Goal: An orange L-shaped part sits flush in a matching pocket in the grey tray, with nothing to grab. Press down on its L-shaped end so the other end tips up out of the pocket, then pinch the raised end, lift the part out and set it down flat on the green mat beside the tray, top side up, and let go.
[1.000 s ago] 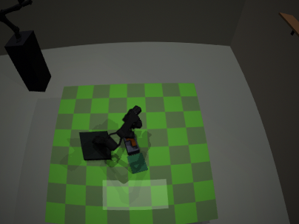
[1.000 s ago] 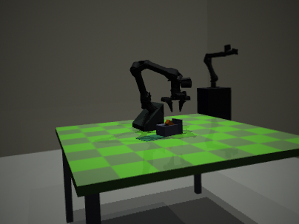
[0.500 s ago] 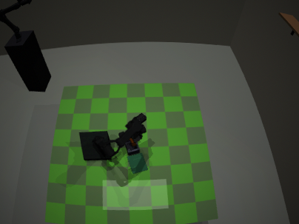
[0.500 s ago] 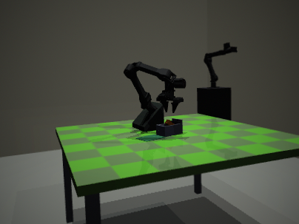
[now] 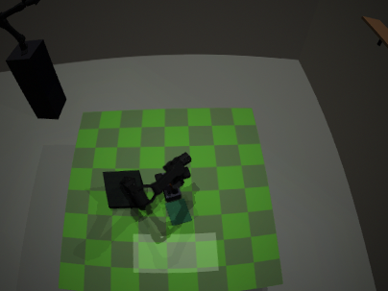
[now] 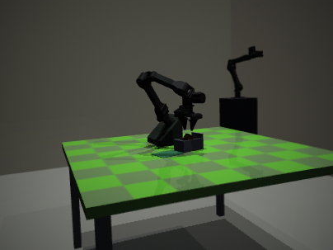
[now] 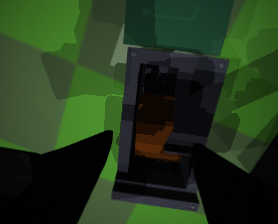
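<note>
The orange part [image 7: 152, 142] [image 6: 188, 136] lies in the pocket of the grey tray [image 7: 129, 100] [image 6: 189, 145] [image 5: 173, 197]. In the exterior view it shows above the tray's near wall and looks tilted; its far part is in dark shadow in the wrist view, so how high each end stands is hard to tell. My gripper [image 7: 152, 142] [image 6: 189, 129] is open and empty above the tray, pointing down, its fingertips on either side of the part in the wrist view. The green mat [image 7: 175, 32] [image 6: 166, 153] [image 5: 179, 213] lies flat against the tray's far end in the wrist view.
A raised wall [image 7: 155, 191] stands across the tray's near end in the wrist view. My arm's black base [image 5: 112, 191] is left of the tray in the top view. A second arm on a dark pedestal [image 5: 38, 83] [image 6: 238, 115] stands off the table.
</note>
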`<act>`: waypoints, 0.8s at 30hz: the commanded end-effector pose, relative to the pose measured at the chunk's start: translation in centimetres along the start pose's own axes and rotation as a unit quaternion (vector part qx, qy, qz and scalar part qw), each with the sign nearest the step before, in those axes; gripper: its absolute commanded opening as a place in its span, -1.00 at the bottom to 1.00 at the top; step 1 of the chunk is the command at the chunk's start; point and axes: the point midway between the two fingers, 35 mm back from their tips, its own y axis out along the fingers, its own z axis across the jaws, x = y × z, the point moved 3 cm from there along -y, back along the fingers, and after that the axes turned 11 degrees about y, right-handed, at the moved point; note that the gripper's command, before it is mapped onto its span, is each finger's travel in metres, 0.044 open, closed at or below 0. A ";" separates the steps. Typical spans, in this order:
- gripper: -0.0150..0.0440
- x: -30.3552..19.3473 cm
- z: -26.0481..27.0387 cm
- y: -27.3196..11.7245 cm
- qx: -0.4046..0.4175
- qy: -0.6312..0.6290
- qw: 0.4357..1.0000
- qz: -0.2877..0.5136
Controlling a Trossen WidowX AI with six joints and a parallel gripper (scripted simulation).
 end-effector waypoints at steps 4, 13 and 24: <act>0.46 -0.1 0.0 0.9 0.002 -0.005 1.000 -0.001; 0.46 -0.1 0.1 2.4 0.002 -0.005 1.000 -0.001; 0.46 -0.1 0.0 4.1 0.002 -0.005 1.000 -0.002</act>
